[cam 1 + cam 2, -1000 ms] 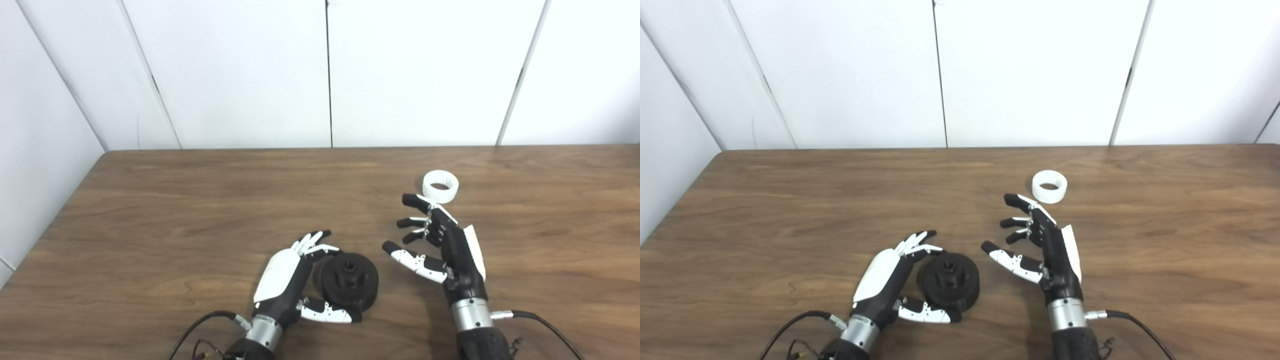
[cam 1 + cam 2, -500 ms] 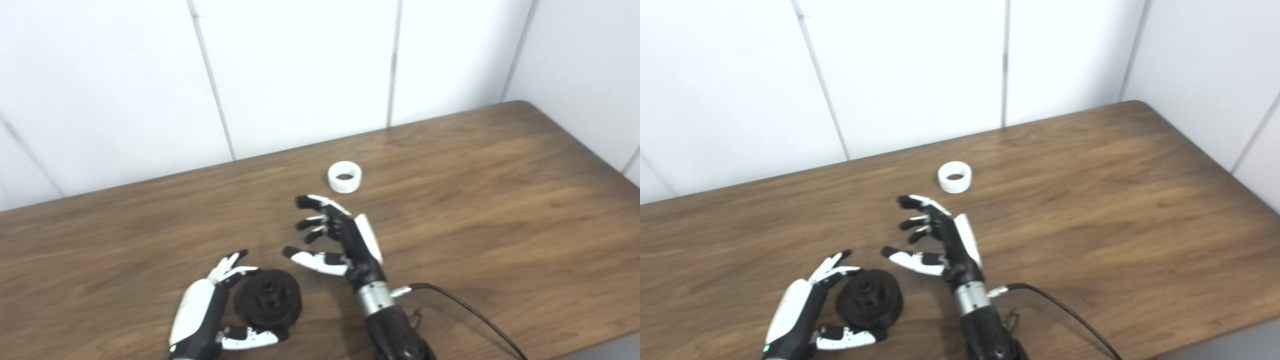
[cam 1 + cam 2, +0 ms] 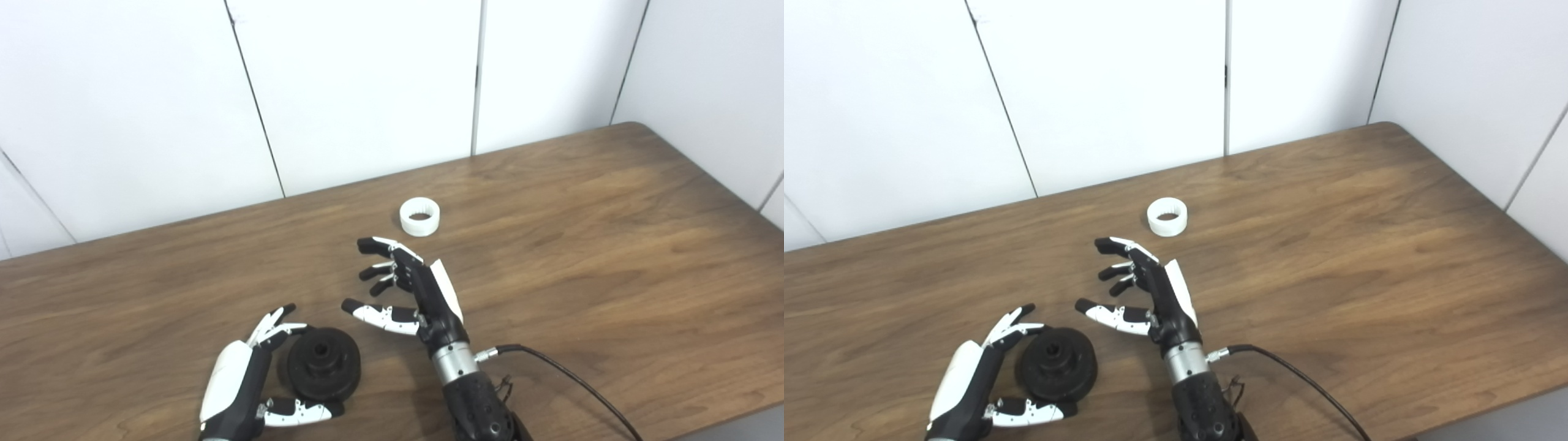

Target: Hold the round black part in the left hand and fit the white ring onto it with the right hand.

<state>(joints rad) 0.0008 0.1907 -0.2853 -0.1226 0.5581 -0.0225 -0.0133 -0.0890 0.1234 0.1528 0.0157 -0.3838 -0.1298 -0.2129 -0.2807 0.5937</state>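
While my left hand (image 3: pixel 245 380) holds the black part (image 3: pixel 323 364) on the table (image 3: pixel 582 257), my right hand (image 3: pixel 416 294) hovers spread and empty, short of the white ring (image 3: pixel 419 216).

Black-and-white right hand (image 3: pixel 416 294), silver wrist (image 3: pixel 452 361), black cable (image 3: pixel 563 380).

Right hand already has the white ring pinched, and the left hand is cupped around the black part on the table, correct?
Not quite. The right hand is open and holds nothing; the white ring lies on the table beyond its fingertips, as the left eye view shows. The left hand is cupped around the black part.
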